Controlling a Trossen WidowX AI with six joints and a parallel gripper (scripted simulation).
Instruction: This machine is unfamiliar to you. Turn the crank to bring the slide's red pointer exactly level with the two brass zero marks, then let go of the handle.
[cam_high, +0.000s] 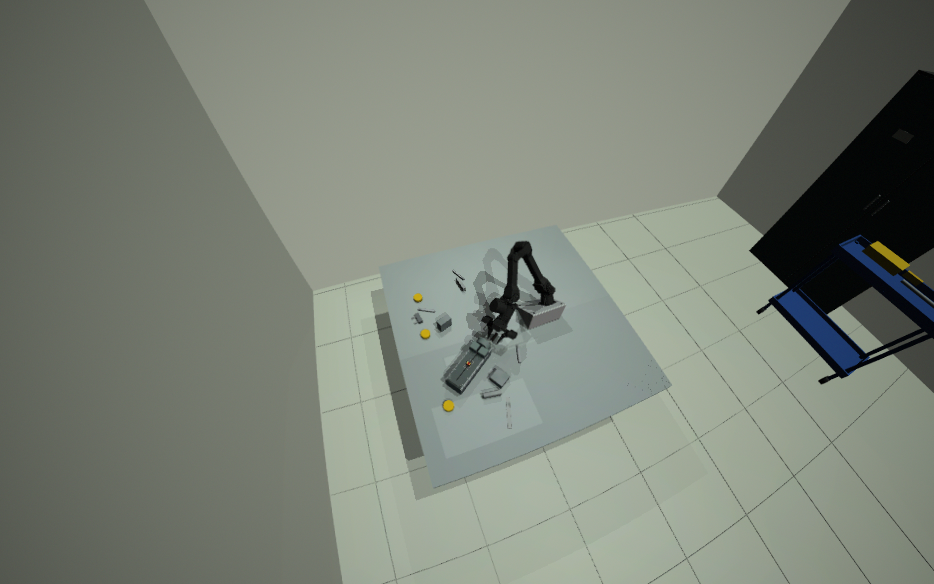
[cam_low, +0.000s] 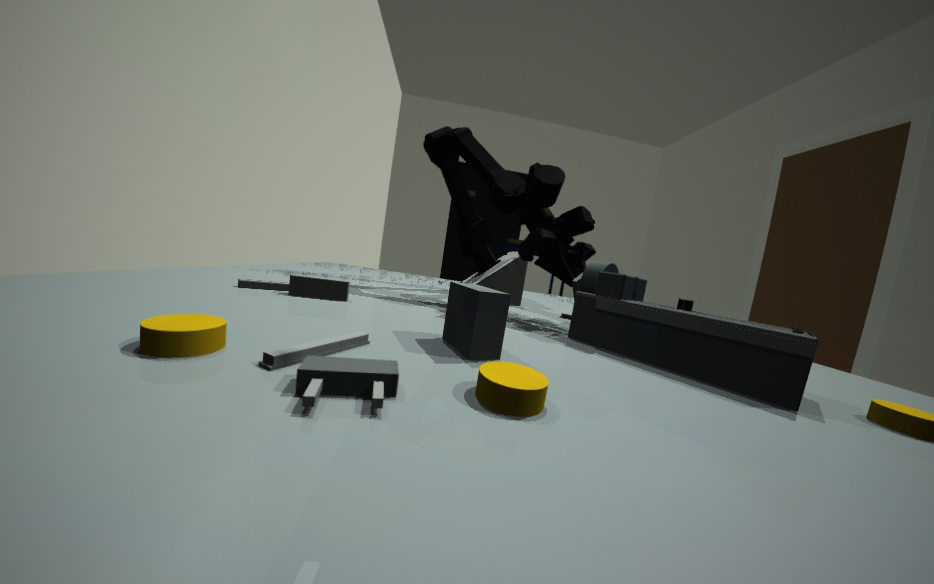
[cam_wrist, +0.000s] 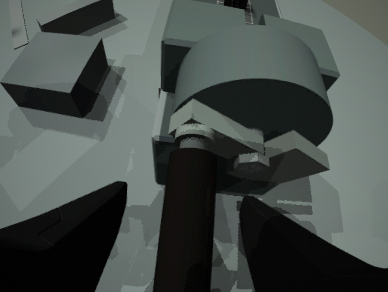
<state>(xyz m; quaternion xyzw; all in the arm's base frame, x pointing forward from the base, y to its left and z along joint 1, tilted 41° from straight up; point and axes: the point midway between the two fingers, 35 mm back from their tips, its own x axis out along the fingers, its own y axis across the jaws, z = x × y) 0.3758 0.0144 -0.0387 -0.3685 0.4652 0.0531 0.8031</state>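
The crank handle, a dark brown cylinder, points toward the wrist camera from the pale crank arm, in front of a round grey drum. My gripper is open, its black fingers apart on both sides of the handle, with a gap visible on each side. The long grey machine runs away from the gripper. A small orange-red spot shows on its top, seemingly the pointer. The brass zero marks are too small to make out, so whether the pointer is level with them cannot be told.
A grey block lies beside the machine. Another block, yellow discs, a thin bar and a two-pronged piece lie on the table. A blue cart stands beyond it.
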